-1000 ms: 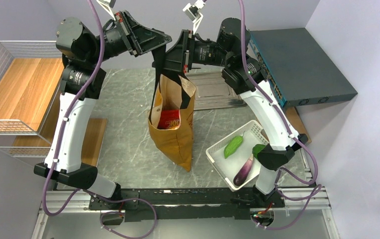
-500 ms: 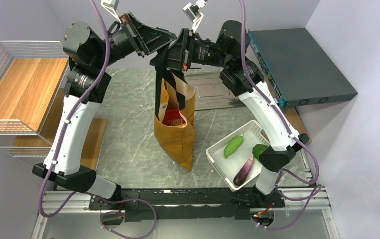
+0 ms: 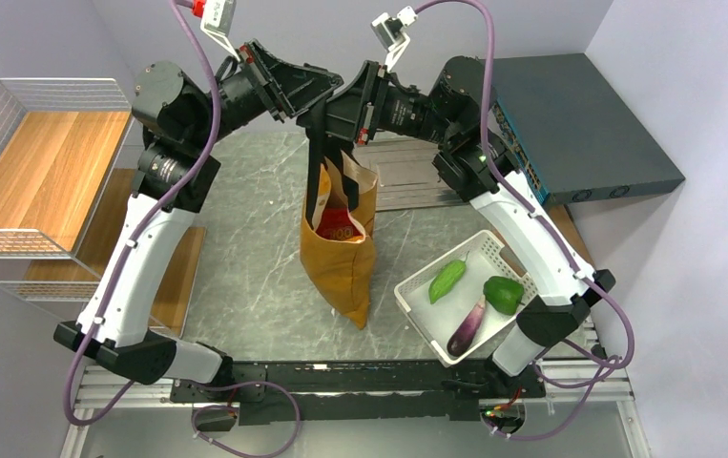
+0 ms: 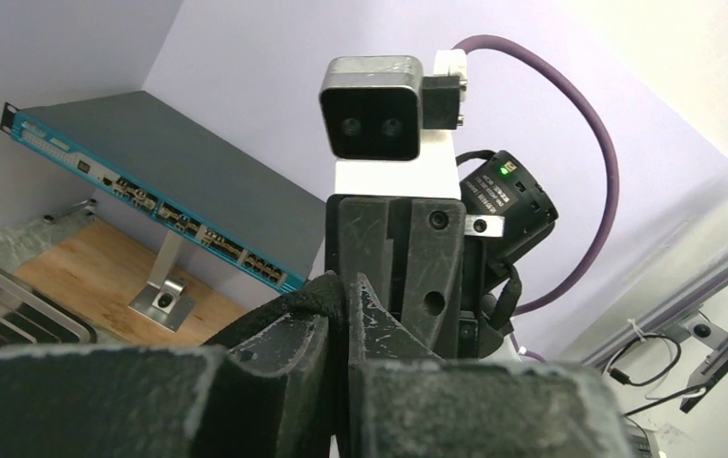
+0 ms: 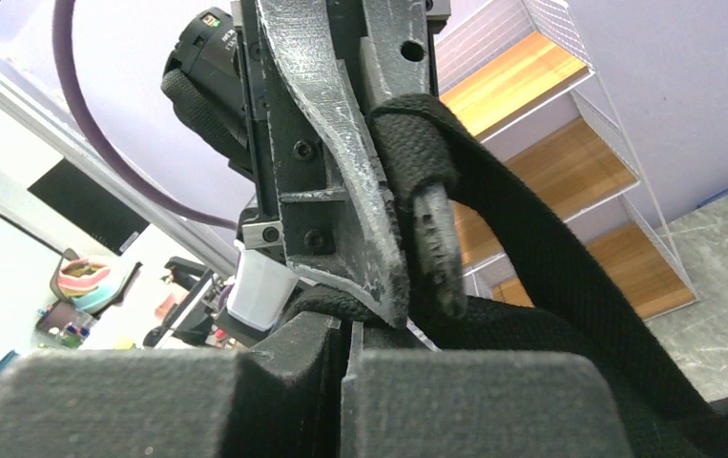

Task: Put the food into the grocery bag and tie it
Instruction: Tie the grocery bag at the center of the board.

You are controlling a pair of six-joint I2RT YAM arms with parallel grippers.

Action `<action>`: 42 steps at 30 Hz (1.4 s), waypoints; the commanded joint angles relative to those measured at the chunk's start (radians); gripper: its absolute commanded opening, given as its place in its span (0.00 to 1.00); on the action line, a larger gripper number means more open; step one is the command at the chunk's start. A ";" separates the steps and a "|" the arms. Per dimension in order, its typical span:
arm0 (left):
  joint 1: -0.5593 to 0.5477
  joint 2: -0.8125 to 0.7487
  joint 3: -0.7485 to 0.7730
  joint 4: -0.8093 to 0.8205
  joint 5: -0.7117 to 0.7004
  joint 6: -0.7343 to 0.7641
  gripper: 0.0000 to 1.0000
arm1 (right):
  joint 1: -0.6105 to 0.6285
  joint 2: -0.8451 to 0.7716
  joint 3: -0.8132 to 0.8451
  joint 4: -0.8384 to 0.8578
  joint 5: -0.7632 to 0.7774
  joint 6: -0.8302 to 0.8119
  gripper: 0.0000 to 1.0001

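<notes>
You have both arms raised over the far middle of the counter (image 3: 245, 248), jaws meeting nose to nose above the one grocery bag (image 3: 339, 267). The bag hangs from its black straps (image 3: 315, 167) around the centre of the counter, its mouth open upward and its bottom trailing toward the near edge. Through the mouth you can see one red snack packet (image 3: 338, 227); anything else inside is hidden. Your left gripper (image 4: 344, 324) has its jaws clenched on the black webbing, which bulges out just beside the seam in the left wrist view. Your right gripper (image 5: 344, 334) is likewise clamped tight, with webbing pinched at the seam, and a loop of strap wraps one finger of the opposite arm just ahead of it. At the near right corner sits one white basket (image 3: 415, 307) with three vegetables: one long green pepper (image 3: 447, 280), one green bell pepper (image 3: 504, 294) and one purple eggplant (image 3: 467, 327). One wire rack (image 3: 16, 95) stands off the left edge.
</notes>
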 commanded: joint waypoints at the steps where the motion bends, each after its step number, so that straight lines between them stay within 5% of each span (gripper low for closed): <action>1: 0.000 -0.027 -0.044 0.030 -0.047 0.033 0.16 | 0.021 -0.078 0.042 0.167 0.032 0.013 0.01; 14: -0.017 0.021 -0.009 0.018 0.011 0.031 0.55 | 0.022 -0.102 0.015 0.206 0.090 0.001 0.03; 29: -0.015 0.165 0.224 0.007 0.069 -0.007 0.99 | 0.019 -0.172 -0.080 0.233 0.159 -0.063 0.09; 42: 0.037 0.166 0.240 0.001 0.091 -0.015 1.00 | 0.015 -0.210 -0.084 0.198 0.202 -0.124 0.36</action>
